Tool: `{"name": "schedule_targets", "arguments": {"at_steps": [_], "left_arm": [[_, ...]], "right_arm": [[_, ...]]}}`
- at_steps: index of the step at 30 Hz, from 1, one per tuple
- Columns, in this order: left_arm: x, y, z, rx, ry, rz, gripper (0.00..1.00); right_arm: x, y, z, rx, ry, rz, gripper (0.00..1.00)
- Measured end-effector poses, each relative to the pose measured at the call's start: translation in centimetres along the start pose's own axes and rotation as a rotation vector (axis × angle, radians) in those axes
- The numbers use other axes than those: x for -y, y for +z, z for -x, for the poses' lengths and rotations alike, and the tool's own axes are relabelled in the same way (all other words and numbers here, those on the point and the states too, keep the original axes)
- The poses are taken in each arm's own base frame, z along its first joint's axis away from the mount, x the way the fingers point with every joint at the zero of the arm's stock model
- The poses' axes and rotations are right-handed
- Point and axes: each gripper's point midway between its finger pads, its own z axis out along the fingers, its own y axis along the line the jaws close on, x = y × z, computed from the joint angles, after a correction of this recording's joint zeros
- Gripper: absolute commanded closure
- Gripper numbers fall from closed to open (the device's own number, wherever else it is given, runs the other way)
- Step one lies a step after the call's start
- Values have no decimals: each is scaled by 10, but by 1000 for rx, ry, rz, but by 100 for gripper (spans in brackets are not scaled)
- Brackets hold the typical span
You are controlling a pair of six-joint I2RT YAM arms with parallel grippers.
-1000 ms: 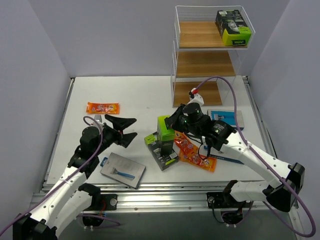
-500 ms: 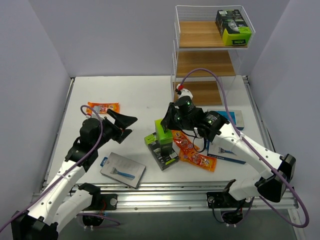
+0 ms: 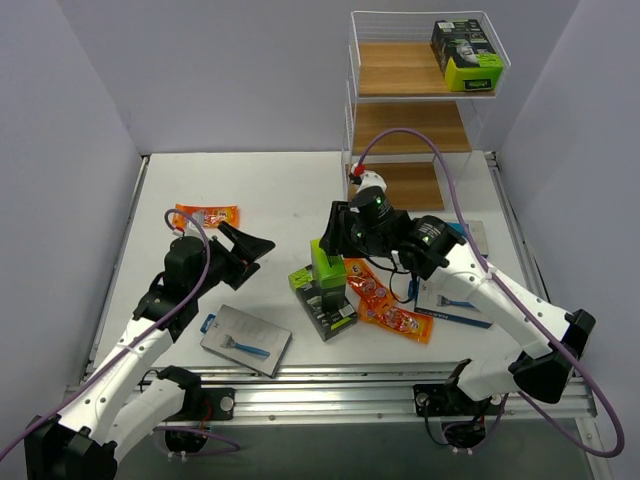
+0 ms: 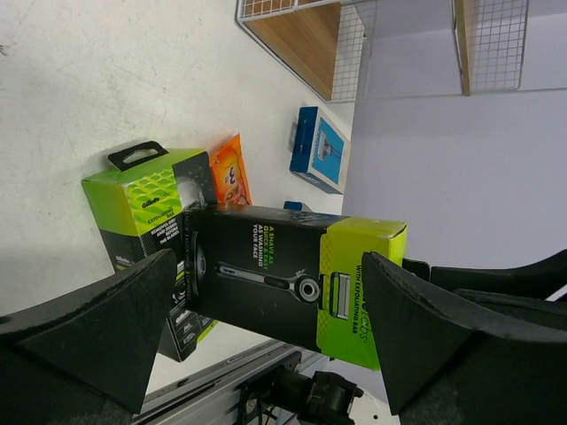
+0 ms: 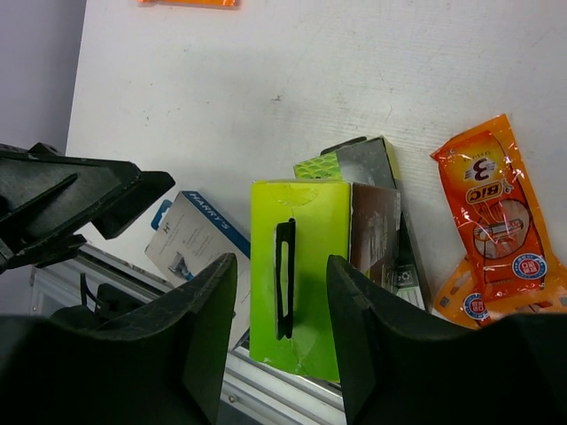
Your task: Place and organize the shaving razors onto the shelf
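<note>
A black-and-lime razor box (image 3: 328, 266) stands upright in mid-table, on top of a second one lying flat (image 3: 323, 303). My right gripper (image 3: 334, 238) is open just above the upright box; in the right wrist view its fingers (image 5: 282, 266) straddle the box's lime top (image 5: 297, 266). My left gripper (image 3: 250, 255) is open and empty to the left, facing that box (image 4: 292, 274). A third box (image 3: 465, 55) lies on the top tier of the shelf (image 3: 410, 125). Orange packets lie at the right (image 3: 388, 300) and far left (image 3: 206, 215). A blue/grey card (image 3: 245, 341) lies near the front.
Two more blue cards lie by the shelf's foot (image 3: 455, 238) and under my right arm (image 3: 452, 305). The shelf's middle and bottom boards show no packs. Grey walls close both sides. A metal rail (image 3: 320, 385) runs along the front edge.
My right gripper has stayed over the upright lime box. My left gripper has shifted slightly and stays open.
</note>
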Motion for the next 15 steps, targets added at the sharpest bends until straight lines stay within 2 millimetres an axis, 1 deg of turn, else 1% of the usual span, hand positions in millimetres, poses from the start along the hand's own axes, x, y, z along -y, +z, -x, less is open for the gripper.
{"name": "schedule_targets", "arguments": {"at_steps": [4,6,7,10,15], "left_arm": [[-3,0,0,1,21,10,6],[-5,0,0,1,27,15,6],[-6,0,0,0,32,19,6],[-9,0,-1,-3,47,27,6],[-13,-2,-1,-4,74,49,6]], "right_arm": [[-6,-4,7,13,-18,-2,53],[-9,-6,10,14,-34,-10,47],[-10,-5,10,11,-43,-17,42],[-11,-2,6,-5,-75,-45,36],[-5,7,-8,-45,-128,-116,33]]}}
